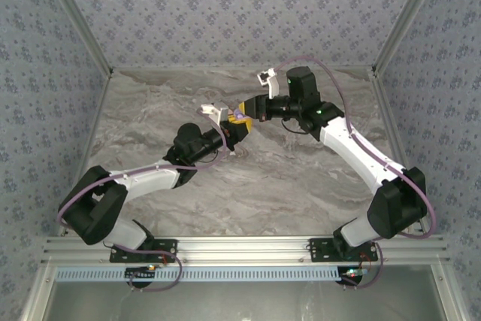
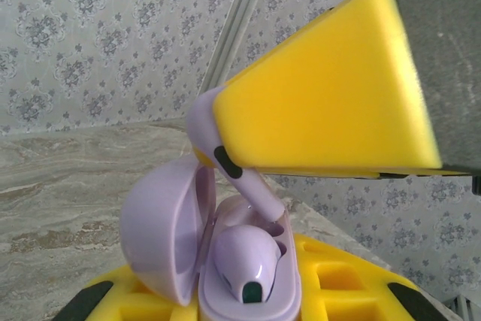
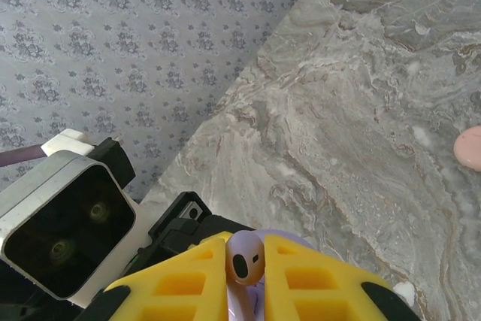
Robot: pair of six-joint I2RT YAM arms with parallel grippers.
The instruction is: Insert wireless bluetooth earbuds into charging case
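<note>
Right gripper (image 3: 246, 280) fingers clamp the earbud (image 2: 203, 122); left gripper (image 1: 234, 127) fingers clamp the open charging case (image 2: 161, 234) mid-table. We line the stem with the empty slot at 1 o'clock of the seated earbud (image 2: 244, 257), lower slowly, then release.

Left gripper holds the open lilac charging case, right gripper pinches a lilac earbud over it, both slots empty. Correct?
Not both empty: the left wrist view shows one glossy lilac earbud already seated in the lilac clamshell charging case. The rest stands.
</note>
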